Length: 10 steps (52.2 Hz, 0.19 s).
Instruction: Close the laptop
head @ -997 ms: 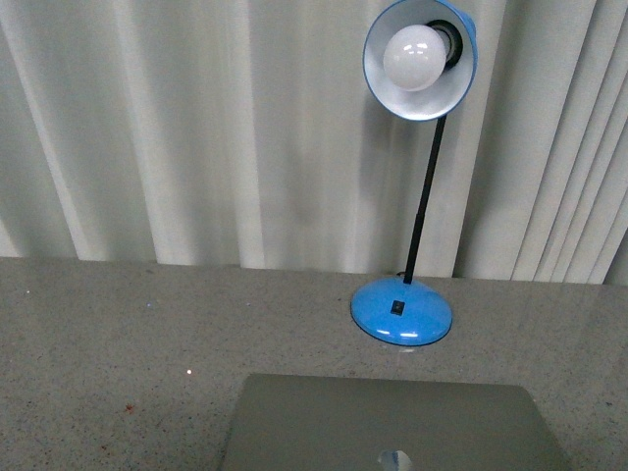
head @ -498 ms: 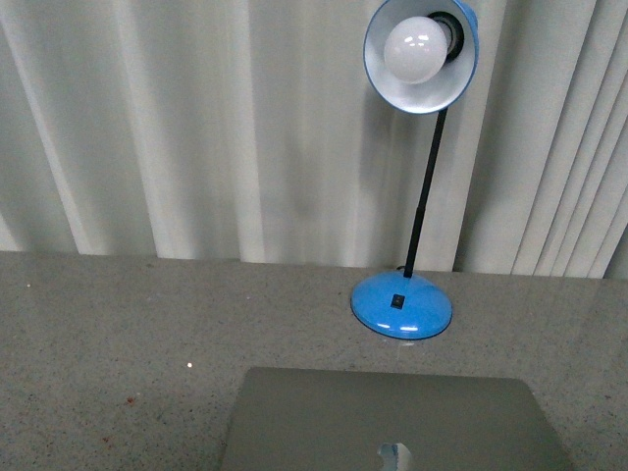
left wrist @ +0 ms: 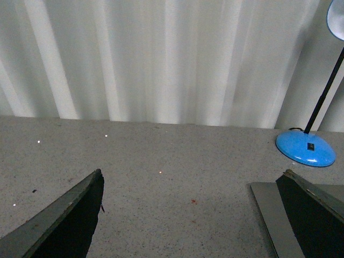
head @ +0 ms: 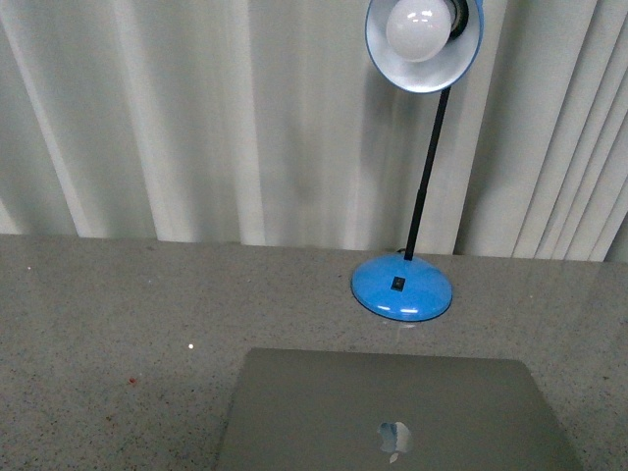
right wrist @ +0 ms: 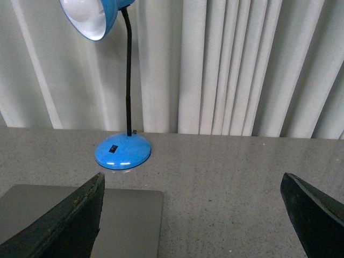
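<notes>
Laptop: the laptop (head: 392,412) lies on the grey speckled tabletop (head: 118,314) with its silver-grey lid facing up and the logo showing; in the front view it sits at the near edge of the frame, just in front of the lamp base. No screen or keys show in any view.

Left fingers: the left gripper (left wrist: 188,215) has its two dark fingers (left wrist: 64,220) spread wide apart, holding nothing. In the left wrist view a corner of the laptop (left wrist: 269,215) shows just beside the finger on the lamp's side, partly behind it; whether they touch cannot be told.

Right fingers: the right gripper (right wrist: 193,215) is likewise spread wide, with nothing between its fingers (right wrist: 312,209). In the right wrist view the laptop's (right wrist: 129,220) lid runs behind the finger on the lamp's side, and its corner lies in the gap.

Lamp: a blue desk lamp (head: 403,290) stands behind the laptop, black stem, white bulb in its shade.

Backdrop: a pale pleated curtain (head: 196,118) hangs behind the tabletop.
</notes>
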{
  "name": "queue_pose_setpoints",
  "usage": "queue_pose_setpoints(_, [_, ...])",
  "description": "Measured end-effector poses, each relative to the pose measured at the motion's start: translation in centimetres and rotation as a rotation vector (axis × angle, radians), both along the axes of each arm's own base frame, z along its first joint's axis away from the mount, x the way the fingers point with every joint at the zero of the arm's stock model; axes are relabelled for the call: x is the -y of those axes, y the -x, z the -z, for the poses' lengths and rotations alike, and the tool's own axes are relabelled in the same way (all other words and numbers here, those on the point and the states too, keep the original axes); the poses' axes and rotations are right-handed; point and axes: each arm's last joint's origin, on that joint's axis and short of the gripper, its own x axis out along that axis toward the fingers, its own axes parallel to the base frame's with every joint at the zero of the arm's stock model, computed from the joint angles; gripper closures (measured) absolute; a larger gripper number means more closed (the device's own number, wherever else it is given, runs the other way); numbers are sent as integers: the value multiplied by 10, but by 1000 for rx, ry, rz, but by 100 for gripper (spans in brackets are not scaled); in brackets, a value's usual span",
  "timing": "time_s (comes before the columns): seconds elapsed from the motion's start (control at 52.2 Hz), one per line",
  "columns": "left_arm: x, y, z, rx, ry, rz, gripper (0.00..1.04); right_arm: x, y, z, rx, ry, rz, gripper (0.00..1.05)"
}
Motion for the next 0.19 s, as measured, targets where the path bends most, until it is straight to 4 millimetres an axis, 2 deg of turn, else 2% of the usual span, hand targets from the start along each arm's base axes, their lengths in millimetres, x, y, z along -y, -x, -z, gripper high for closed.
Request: queue_pose_setpoints(0.192, [0, 0, 0, 0, 0, 0, 7, 0, 0, 0, 0, 0, 0, 7])
